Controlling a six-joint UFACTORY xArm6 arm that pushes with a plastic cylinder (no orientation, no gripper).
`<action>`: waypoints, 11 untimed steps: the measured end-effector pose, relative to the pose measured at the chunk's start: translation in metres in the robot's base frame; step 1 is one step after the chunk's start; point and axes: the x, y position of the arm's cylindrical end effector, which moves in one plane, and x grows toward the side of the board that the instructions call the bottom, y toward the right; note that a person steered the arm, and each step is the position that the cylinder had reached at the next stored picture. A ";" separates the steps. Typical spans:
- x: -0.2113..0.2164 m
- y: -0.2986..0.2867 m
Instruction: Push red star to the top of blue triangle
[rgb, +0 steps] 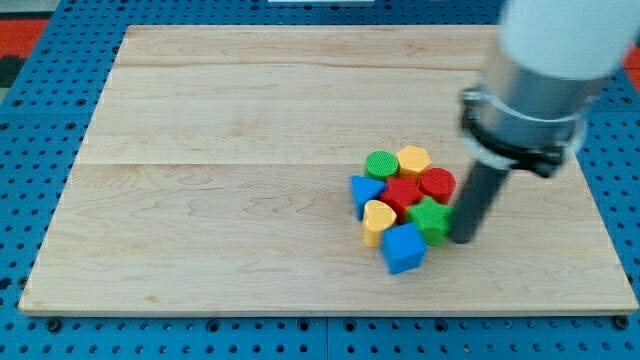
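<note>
The red star lies in the middle of a tight cluster of blocks right of the board's centre. The blue triangle sits at the cluster's left edge, touching the red star's left side. My tip is at the cluster's right side, right next to the green star, and below the red cylinder. The rod rises from it toward the view's upper right.
A green cylinder and a yellow hexagon form the cluster's top. A yellow heart and a blue cube form its bottom. The wooden board lies on a blue pegboard. The arm's body covers the upper right.
</note>
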 end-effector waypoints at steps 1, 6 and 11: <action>-0.004 0.000; -0.094 -0.057; -0.125 -0.084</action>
